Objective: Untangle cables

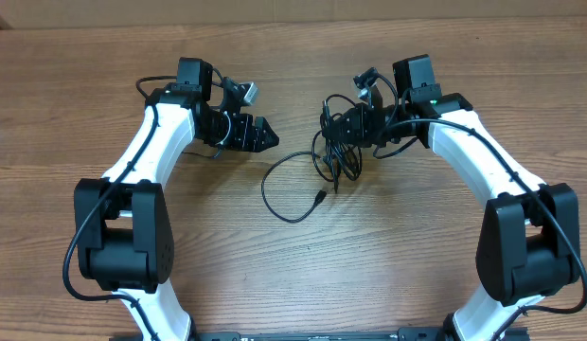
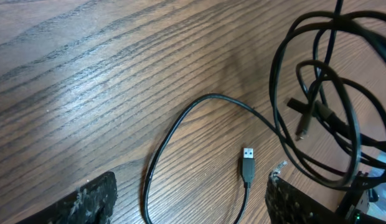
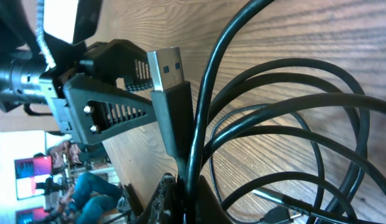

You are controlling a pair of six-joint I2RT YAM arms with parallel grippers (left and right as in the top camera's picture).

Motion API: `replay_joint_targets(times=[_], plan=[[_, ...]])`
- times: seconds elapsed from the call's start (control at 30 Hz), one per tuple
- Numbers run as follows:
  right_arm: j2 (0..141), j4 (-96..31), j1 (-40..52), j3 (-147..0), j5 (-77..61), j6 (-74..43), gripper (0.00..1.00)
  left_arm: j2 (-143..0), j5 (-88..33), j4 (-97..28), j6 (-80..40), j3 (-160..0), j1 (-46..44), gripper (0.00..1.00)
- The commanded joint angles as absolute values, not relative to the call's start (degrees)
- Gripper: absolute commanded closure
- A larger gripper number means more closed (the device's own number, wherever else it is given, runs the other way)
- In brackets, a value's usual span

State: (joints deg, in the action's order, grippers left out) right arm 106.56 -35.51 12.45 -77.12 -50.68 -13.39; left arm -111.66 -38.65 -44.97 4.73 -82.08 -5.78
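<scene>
Pressing together on the cables (image 3: 196, 143), the right jaws gripped the dark bunch close under the wrist camera, one USB plug (image 3: 169, 99) sticking straight out of the grip with its metal end bare. Black loops fanned from there over brown, strongly grained wood. Beyond the plug stood the left jaws, apart and holding nothing, one ribbed triangular finger (image 3: 112, 99) showing side-on, well clear of the bunch. From the left wrist, two rough black fingertips (image 2: 93, 199) framed a stretch of tabletop (image 2: 87, 74) where a pale sheen of light lay across the grain. Just ahead of them a loose cable (image 2: 211, 96) lay flat in an open curve, ending in a second USB plug (image 2: 248, 163) on the wood; its other end ran into the bunch, where small connectors (image 2: 303, 127) dangled among the loops. From overhead, the bunch sat a little right of the tabletop's middle at the tip of the right arm (image 1: 473, 152), and the left arm (image 1: 156, 142) reached in from the other side. Farthest off, past the tabletop's edge in the right wrist view, a blurred strip of room showed a bright white patch, a pinkish screen and someone in blue.
</scene>
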Motion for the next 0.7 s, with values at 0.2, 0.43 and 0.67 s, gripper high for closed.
replay_joint_targets(times=[0.2,0.43,0.67], plan=[[105.56,-28.51,12.99,-76.07,-53.60,-27.88,0.96,-112.20,-51.11,-46.76,14.57,-81.73,-5.69,0.25],[105.56,-23.49,15.22,-76.07,-47.33,-40.53,0.96,-112.20,-63.92,-50.33,24.99,-81.73,-7.14,0.13],[105.56,-18.48,17.63,-76.07,-44.07,-48.88,0.96,-112.20,-63.99,-49.45,25.12,-81.73,-10.13,0.06]])
